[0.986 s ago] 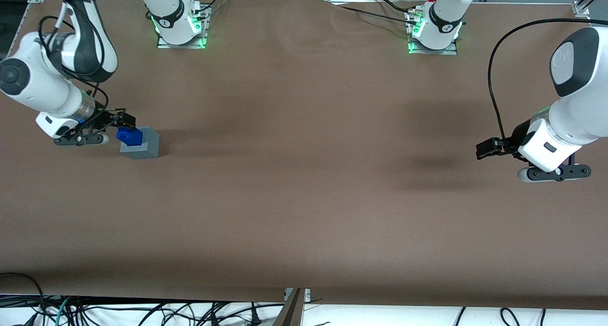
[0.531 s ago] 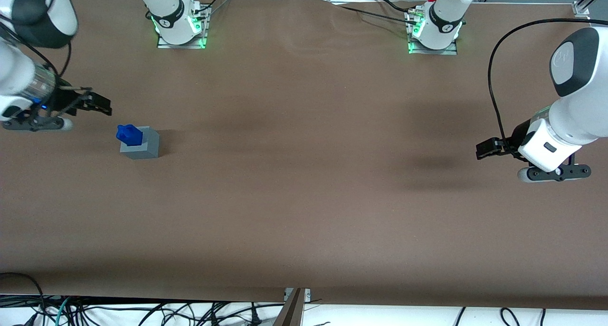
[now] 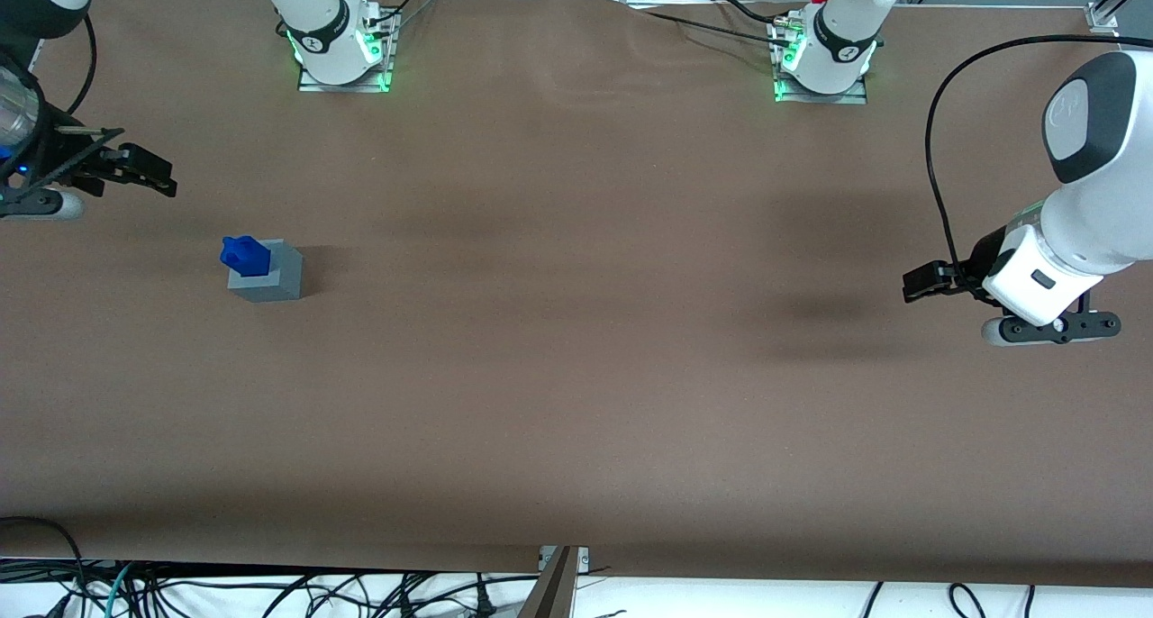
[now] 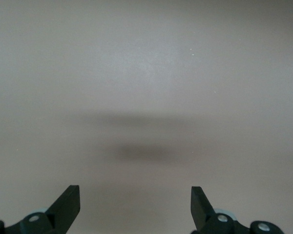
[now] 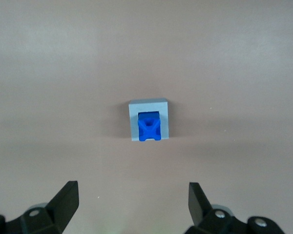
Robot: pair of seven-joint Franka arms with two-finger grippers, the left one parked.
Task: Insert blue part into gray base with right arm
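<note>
The blue part sits in the socket of the gray base, its top sticking up above the cube. The cube stands on the brown table toward the working arm's end. My right gripper is open and empty, lifted well above the table, straight above the cube. In the right wrist view the gray base with the blue part in it lies far below, between the spread fingers of my gripper.
The two arm bases with green lights stand at the table's edge farthest from the front camera. Cables hang along the near edge. The parked arm hangs over its end of the table.
My gripper has stayed open and risen higher above the cube. The blue part has stayed in the gray base.
</note>
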